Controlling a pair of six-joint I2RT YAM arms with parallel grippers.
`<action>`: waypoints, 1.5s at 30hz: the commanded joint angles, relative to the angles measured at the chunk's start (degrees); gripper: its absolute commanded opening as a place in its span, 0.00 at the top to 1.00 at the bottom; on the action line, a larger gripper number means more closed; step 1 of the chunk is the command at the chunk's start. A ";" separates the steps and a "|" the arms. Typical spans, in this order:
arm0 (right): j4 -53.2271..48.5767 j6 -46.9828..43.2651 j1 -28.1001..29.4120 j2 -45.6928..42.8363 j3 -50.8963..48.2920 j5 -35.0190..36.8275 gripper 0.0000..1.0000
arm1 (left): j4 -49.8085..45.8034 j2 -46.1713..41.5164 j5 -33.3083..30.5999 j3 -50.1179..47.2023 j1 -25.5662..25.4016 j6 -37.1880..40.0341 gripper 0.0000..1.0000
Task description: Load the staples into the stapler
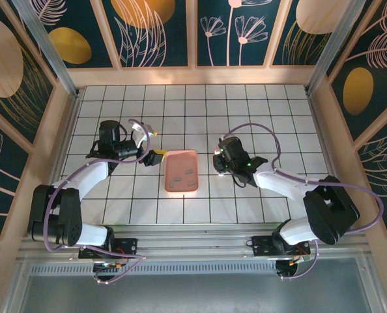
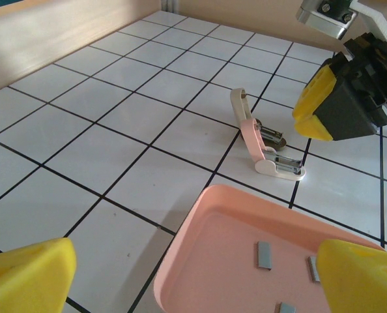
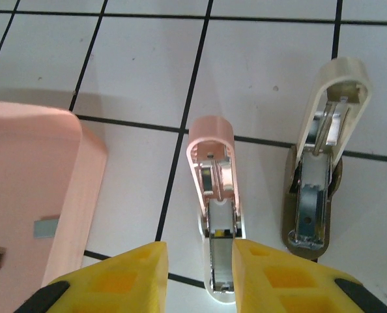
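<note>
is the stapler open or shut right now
Open. The stapler has its pink top swung up off the white base, leaving the silvery metal inside exposed. The right wrist view shows the same.

The pink-and-white stapler (image 2: 266,147) is lying hinged open on the tiled table (image 2: 115,163); grey staples (image 2: 264,255) are lying flat inside the pink tray (image 2: 200,222).

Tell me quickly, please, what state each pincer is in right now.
Left pincer: wide open, empty, beside the pink tray.
Right pincer: partly open over the opened stapler, apparently not gripping it.
</note>
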 commanded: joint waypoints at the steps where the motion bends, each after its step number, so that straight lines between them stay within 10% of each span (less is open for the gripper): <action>1: -3.10 1.75 0.35 -1.15 2.33 -1.41 0.69 | 0.59 0.26 0.67 1.40 -0.25 -0.76 0.06; 12: -8.70 -5.03 0.48 -0.33 10.54 -5.24 0.69 | 4.52 -0.31 -5.71 1.62 -0.20 -8.97 0.08; 26: -19.79 -52.67 1.42 15.05 28.34 -26.14 0.67 | -1.56 -8.61 -23.39 -3.50 -0.15 -33.72 0.04; 45: -29.95 -78.89 8.69 34.52 40.75 -14.45 0.58 | -7.44 -24.74 -32.05 -17.44 -0.16 -47.22 0.03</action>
